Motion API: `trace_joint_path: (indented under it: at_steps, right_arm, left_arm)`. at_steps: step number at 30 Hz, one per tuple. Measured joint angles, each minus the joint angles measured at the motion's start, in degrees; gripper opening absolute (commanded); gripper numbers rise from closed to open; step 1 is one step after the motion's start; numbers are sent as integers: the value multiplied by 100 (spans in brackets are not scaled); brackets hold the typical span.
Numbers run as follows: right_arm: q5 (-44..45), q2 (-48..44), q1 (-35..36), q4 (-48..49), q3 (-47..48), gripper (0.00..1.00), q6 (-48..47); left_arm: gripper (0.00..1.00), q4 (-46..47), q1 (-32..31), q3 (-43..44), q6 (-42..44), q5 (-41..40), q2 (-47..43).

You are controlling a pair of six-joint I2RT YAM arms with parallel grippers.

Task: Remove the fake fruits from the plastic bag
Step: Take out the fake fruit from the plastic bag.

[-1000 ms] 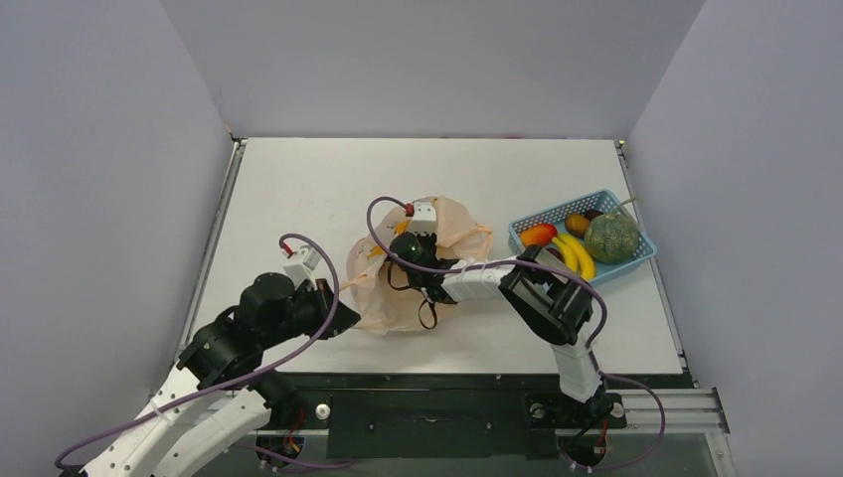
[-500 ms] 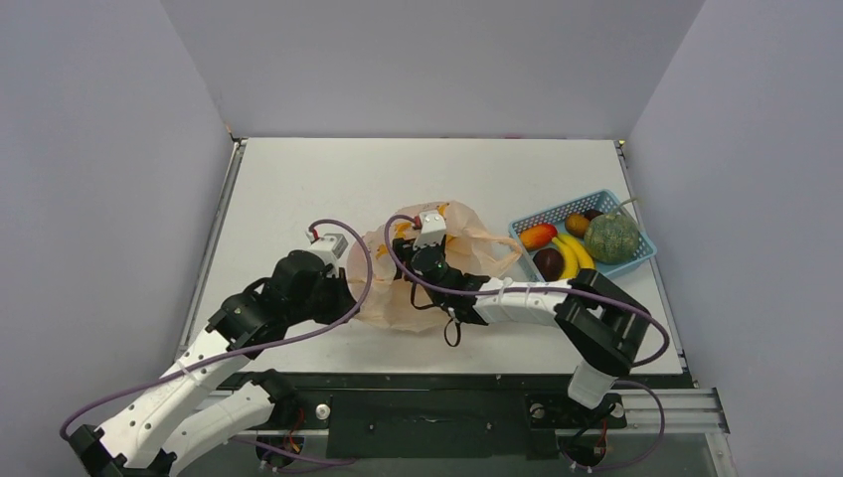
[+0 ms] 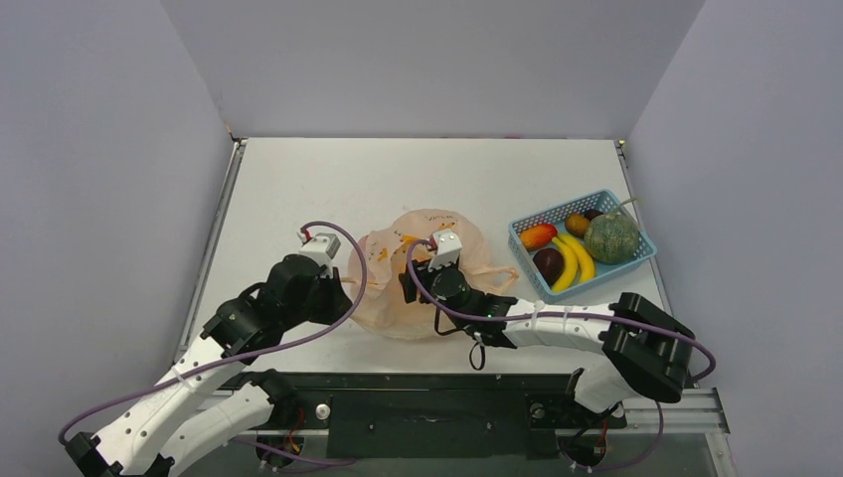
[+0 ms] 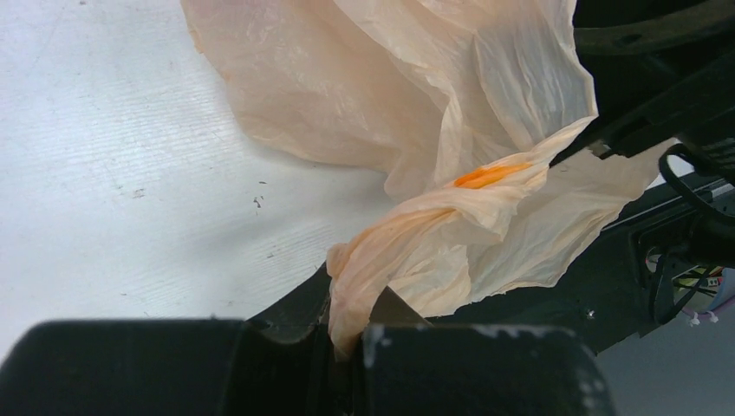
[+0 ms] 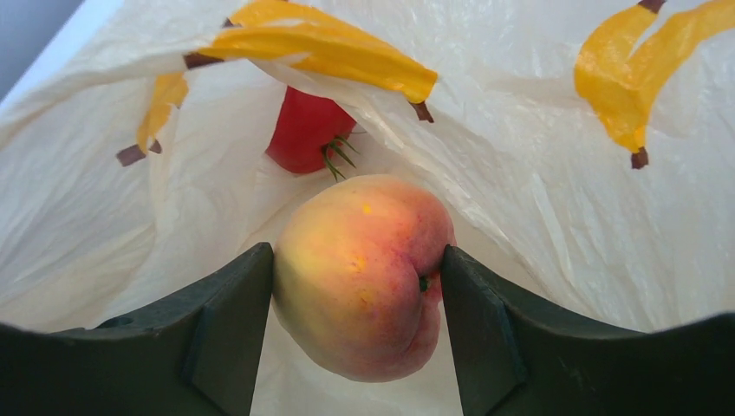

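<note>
Peach-orange plastic bag (image 4: 416, 130) pinched by left end effector (image 4: 351, 334); right end effector (image 5: 357, 279) grips peach (image 5: 364, 260), red fruit (image 5: 303, 130) behind

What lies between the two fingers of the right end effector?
A peach fills that gap, touching both fingers of the right end effector. The right wrist view shows it, inside the plastic bag.
</note>
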Motion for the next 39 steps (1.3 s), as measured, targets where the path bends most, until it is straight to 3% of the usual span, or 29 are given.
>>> trace_joint_path:
  at_steps: [10,25,31,39]
  right_arm:
    - [-146,-1388,-7,-76,-105,0,70]
    - [-896,-2509,-315,-426,-11,0,234]
    - [-614,-2669,-538,-850,424,0,-85]
    - [564,-3377,-1102,-1257,444,0,-457]
  left_arm:
    - [0,48,0,-33,-9,-50,-131]
    - [0,166,-22,-76,-17,-33,-435]
    - [0,168,-26,-87,-28,-107,-470]
    - [0,170,-33,-87,-24,-111,-398]
